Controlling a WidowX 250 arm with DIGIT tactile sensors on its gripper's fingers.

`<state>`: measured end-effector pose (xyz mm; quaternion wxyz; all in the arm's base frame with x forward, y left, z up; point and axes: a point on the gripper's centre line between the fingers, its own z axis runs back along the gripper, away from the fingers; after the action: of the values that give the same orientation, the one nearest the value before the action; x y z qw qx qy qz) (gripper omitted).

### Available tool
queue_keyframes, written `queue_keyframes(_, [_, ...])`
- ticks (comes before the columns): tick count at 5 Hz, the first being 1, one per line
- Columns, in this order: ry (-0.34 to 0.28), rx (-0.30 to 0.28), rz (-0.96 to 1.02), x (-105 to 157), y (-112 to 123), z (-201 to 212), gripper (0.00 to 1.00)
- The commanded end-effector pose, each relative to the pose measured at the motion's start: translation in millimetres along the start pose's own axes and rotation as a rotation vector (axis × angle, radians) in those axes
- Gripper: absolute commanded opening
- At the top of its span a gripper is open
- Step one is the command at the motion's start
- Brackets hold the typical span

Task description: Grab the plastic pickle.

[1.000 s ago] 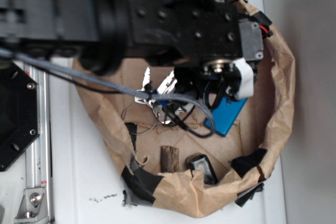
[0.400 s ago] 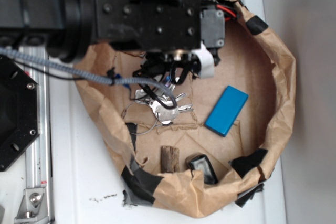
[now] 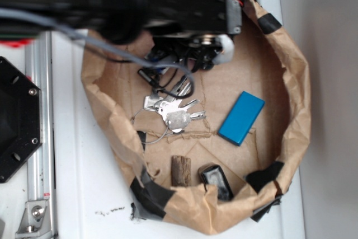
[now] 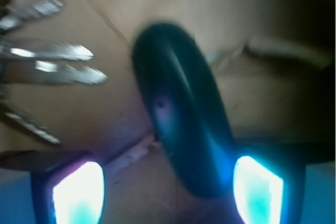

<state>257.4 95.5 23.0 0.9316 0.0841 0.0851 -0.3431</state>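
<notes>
Pickle, the glossy dark teal-green plastic oblong [image 4: 181,114], sits between my fingers in the wrist view, much nearer the right-hand lit pad [image 4: 258,188] than the left-hand one [image 4: 79,195]. My gripper [image 4: 168,192] is spread open, nothing clamped. I can't tell whether the pickle touches the right-hand pad or just overlaps it in view.

Risks, my read:
- Off-centre: closing now, the near finger probably hits first and shoves or rolls the slick body sideways instead of pinching it.
- Rounded glossy surface could squirt out along its length under squeeze.
- Silver metal keys [image 4: 50,59] lie just beside it on the left; a wide finger could snag a blade.

Orientation: long axis runs diagonally in the wrist view, upper-left to lower-right, near end down between my pads, far end pointing away. It lies flat on the brown paper floor [image 4: 262,98].

Exterior view: my arm hides the pickle at the top of the crumpled brown paper basket [image 3: 299,110]. Flat bright-blue rectangular block [image 3: 241,117] is well apart from it.
</notes>
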Motion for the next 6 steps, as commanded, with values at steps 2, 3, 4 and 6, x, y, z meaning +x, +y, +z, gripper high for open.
queue_keyframes(2, [-0.107, -0.029, 0.093, -4, 10, 10, 1.0])
queue_keyframes(3, [-0.188, -0.042, 0.123, -3, 14, 18, 1.0])
queue_keyframes(4, [-0.245, -0.063, 0.153, 1, 20, 21, 1.0])
queue_keyframes(6, [-0.302, -0.108, 0.145, 17, 15, 19, 1.0])
